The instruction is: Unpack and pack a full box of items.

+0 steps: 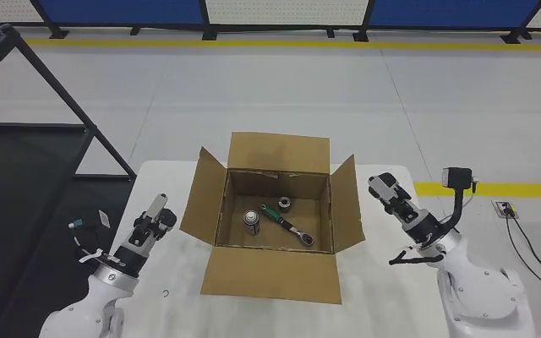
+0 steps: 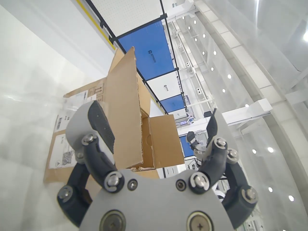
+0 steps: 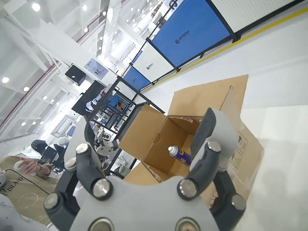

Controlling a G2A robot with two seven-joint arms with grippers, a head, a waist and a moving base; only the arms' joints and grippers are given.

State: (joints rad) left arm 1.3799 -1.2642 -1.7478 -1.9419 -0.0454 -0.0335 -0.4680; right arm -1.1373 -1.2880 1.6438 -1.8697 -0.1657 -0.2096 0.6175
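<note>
An open cardboard box (image 1: 272, 275) stands mid-table with all flaps spread. Inside lie a spray can (image 1: 251, 221), a green-handled ratchet wrench (image 1: 287, 225) and a small dark socket (image 1: 284, 203). My left gripper (image 1: 158, 211) rests over the table left of the box, open and holding nothing; its wrist view shows the box's side wall and flap (image 2: 125, 111) between the spread fingers (image 2: 101, 126). My right gripper (image 1: 385, 190) hovers right of the box, open and holding nothing. Past its fingers (image 3: 204, 131) the right wrist view looks into the box (image 3: 154, 140) at the spray can (image 3: 179, 156).
The white table (image 1: 169, 182) has bare surface on both sides of the box. A black metal frame (image 1: 51, 93) and dark panel stand off the table's left edge. A small camera on a stalk (image 1: 457, 179) rises near the right arm.
</note>
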